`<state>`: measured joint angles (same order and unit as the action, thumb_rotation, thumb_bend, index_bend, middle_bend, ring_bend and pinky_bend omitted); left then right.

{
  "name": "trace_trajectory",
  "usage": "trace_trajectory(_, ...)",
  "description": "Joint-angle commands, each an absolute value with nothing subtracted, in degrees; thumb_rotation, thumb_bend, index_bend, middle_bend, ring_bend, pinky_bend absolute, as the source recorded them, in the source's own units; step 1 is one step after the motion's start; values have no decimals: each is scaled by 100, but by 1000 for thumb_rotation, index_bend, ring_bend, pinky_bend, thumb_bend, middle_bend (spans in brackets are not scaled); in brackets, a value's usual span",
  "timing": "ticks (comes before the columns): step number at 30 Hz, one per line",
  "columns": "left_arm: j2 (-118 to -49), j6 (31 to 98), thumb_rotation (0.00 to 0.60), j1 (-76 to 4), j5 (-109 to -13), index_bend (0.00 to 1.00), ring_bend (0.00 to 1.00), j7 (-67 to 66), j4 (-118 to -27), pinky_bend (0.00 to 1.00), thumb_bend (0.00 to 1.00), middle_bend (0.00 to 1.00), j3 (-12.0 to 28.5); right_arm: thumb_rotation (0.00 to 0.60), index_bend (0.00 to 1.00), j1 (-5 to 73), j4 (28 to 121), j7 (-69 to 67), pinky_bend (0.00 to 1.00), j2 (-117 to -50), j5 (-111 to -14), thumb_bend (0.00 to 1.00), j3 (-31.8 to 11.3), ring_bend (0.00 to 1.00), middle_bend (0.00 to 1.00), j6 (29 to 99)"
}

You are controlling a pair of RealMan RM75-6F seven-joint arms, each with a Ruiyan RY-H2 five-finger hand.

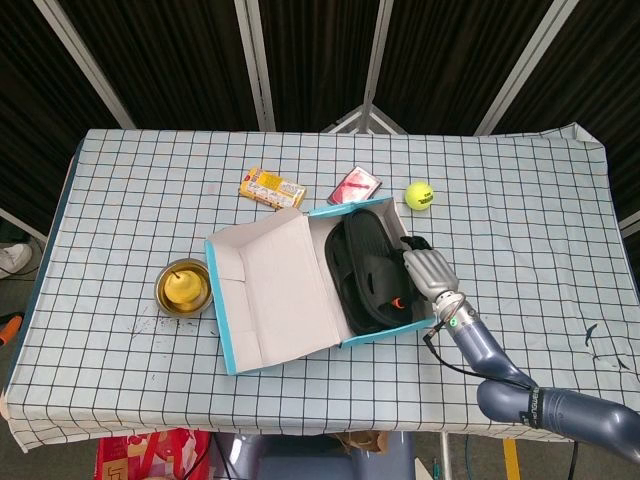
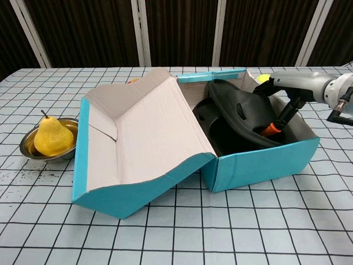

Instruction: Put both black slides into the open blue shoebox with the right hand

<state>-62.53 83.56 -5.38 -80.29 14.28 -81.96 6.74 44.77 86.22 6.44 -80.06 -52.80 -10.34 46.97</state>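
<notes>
The open blue shoebox [image 1: 377, 336] [image 2: 265, 164] stands mid-table, its lid [image 1: 275, 290] [image 2: 143, 138] folded out to the left. Both black slides are inside it. The lower slide [image 1: 349, 272] [image 2: 205, 114] lies against the box floor. The upper slide [image 1: 372, 252] [image 2: 240, 108] leans tilted on top of it. My right hand [image 1: 428, 271] [image 2: 289, 84] reaches over the box's right wall and grips the upper slide's right end, one orange-tipped finger [image 2: 268, 130] low inside the box. No view shows my left hand.
A pear in a metal bowl [image 1: 183, 287] [image 2: 48, 138] sits left of the lid. Behind the box lie a yellow packet [image 1: 272, 187], a red packet [image 1: 356, 186] and a tennis ball [image 1: 419, 194]. The checked tablecloth [image 1: 520, 240] extends to the right.
</notes>
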Motion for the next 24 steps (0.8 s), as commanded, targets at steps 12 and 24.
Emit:
trace_trajectory(12, -6246, 8385, 600, -535, -8047, 0, 0, 1400, -8231, 68, 320, 0, 673, 600, 490, 4515, 8541, 1242, 0, -8087, -5231, 199, -876, 91, 395, 4857)
trace_trajectory(24, -6244, 8385, 600, -536, -8033, 0, 0, 1418, -8220, 68, 320, 0, 685, 600, 490, 4643, 8438, 1652, 0, -8264, -4904, 198, -817, 91, 411, 4727)
